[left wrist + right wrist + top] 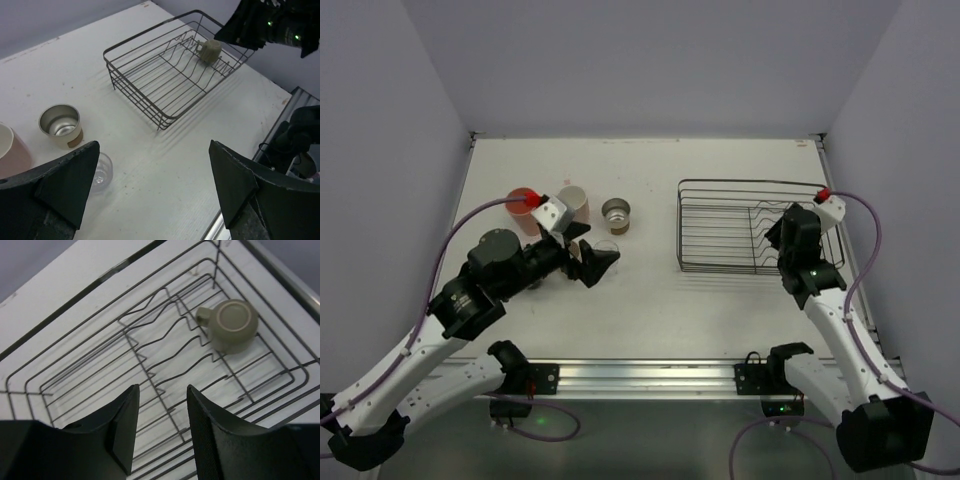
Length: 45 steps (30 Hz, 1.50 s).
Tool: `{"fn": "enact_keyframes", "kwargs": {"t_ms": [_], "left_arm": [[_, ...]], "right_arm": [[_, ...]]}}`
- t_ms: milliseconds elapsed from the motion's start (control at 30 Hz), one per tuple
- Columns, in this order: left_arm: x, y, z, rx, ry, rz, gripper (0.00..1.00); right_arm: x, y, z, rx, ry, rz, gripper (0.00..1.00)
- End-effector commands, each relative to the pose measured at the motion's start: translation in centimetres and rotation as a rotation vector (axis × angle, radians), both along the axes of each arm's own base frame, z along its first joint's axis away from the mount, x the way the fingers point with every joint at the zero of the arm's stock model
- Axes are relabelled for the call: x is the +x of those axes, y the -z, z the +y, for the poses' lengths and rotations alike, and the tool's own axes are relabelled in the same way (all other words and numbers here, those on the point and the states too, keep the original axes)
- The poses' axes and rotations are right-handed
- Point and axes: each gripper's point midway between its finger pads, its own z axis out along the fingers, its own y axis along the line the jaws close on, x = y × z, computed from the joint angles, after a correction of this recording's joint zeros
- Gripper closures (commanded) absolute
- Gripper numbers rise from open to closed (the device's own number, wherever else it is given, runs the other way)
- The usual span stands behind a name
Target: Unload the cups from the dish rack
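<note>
The dark wire dish rack [720,235] stands at the right of the table. An olive-grey mug [231,326] sits upside down inside it, handle to the left; it also shows in the left wrist view [210,50]. My right gripper [162,405] hovers open and empty above the rack's prongs, short of the mug. A salmon-orange cup [525,205], a pale pink cup [572,203], a shiny metal cup [616,212] and a clear cup [607,247] stand on the table left of the rack. My left gripper [155,190] is open and empty, high above the table near the clear cup [100,172].
Grey walls close in the table on three sides. The rack [170,70] reaches close to the right table edge. An aluminium rail [640,378] with both arm bases runs along the near edge. Purple cables arc beside each arm.
</note>
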Motion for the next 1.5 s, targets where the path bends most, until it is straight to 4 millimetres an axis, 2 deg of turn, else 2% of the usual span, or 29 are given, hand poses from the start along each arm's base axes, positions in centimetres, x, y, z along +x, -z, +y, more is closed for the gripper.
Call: {"fn": "enact_keyframes", "kwargs": {"t_ms": [0, 33, 67, 167, 200, 267, 333, 367, 400, 467, 533, 600, 633, 700, 733, 800, 1033, 1167, 1333, 1367, 1467], "left_arm": [[-2.1, 2.8, -0.3, 0.003, 0.095, 0.016, 0.05], [-2.2, 3.2, 0.1, 0.005, 0.086, 0.014, 0.04], [-2.2, 4.5, 0.3, 0.02, 0.079, 0.025, 0.04], [-2.6, 5.4, 0.6, 0.008, 0.082, 0.01, 0.03], [-2.6, 5.4, 0.6, 0.011, 0.086, 0.007, 0.03], [-2.8, 5.2, 0.7, 0.021, 0.09, 0.013, 0.03], [-3.1, 4.9, 0.7, 0.004, 0.101, 0.003, 0.02], [-3.2, 4.9, 0.8, -0.001, 0.102, 0.002, 0.02], [-3.4, 4.6, 1.0, -0.009, 0.099, -0.007, 0.02], [-3.3, 4.4, 1.3, -0.016, 0.082, -0.015, 0.02], [-3.4, 4.2, 1.6, -0.025, 0.073, -0.021, 0.02], [-3.5, 4.0, 1.7, -0.03, 0.07, -0.028, 0.02], [-3.5, 3.9, 1.8, -0.034, 0.069, -0.029, 0.02], [-3.6, 3.7, 1.8, -0.038, 0.069, -0.034, 0.02], [-3.6, 3.7, 1.9, -0.038, 0.068, -0.035, 0.02], [-3.8, 3.6, 1.8, -0.042, 0.071, -0.038, 0.02], [-4.2, 3.2, 1.9, -0.049, 0.073, -0.048, 0.02], [-4.3, 2.8, 2.3, -0.06, 0.06, -0.061, 0.02], [-4.3, 2.3, 2.8, -0.073, 0.045, -0.076, 0.01], [-4.4, 2.3, 2.8, -0.074, 0.045, -0.08, 0.01], [-4.5, 2.3, 2.8, -0.076, 0.047, -0.082, 0.01]], "right_arm": [[1.4, -1.6, -4.2, -0.046, 0.196, -0.025, 0.54], [1.5, -1.4, -5.8, -0.047, 0.258, -0.018, 0.52], [1.8, -0.5, -6.7, -0.052, 0.303, 0.013, 0.49], [2.7, -0.4, -8.6, -0.038, 0.397, 0.021, 0.35], [2.6, -0.2, -10.1, -0.031, 0.449, 0.024, 0.33], [3.2, 0.4, -10.7, 0.016, 0.5, 0.017, 0.23], [3.7, 0.9, -11.2, 0.054, 0.531, 0.015, 0.19], [4.1, 1.0, -11.4, 0.081, 0.56, -0.001, 0.13], [4.5, 1.9, -11.6, 0.084, 0.574, 0.022, 0.11], [4.9, 2.2, -12.1, 0.111, 0.63, 0.028, 0.11], [4.6, 4.1, -12.7, 0.097, 0.687, 0.095, 0.11], [5.1, 4.2, -13.1, 0.128, 0.735, 0.096, 0.12], [4.7, 5.4, -13.2, 0.114, 0.757, 0.145, 0.13], [4.7, 5.6, -13.4, 0.132, 0.807, 0.148, 0.14], [3.9, 6.4, -13.4, 0.118, 0.824, 0.201, 0.14], [4.0, 5.9, -13.7, 0.126, 0.864, 0.184, 0.14], [4.2, 7.0, -13.4, 0.132, 0.857, 0.291, 0.15], [5.2, 7.6, -13.2, 0.12, 0.813, 0.383, 0.15], [5.2, 10.6, -12.4, 0.123, 0.758, 0.534, 0.23], [5.4, 10.7, -12.6, 0.121, 0.762, 0.54, 0.24], [4.6, 12.1, -12.7, 0.095, 0.773, 0.605, 0.28]]}}
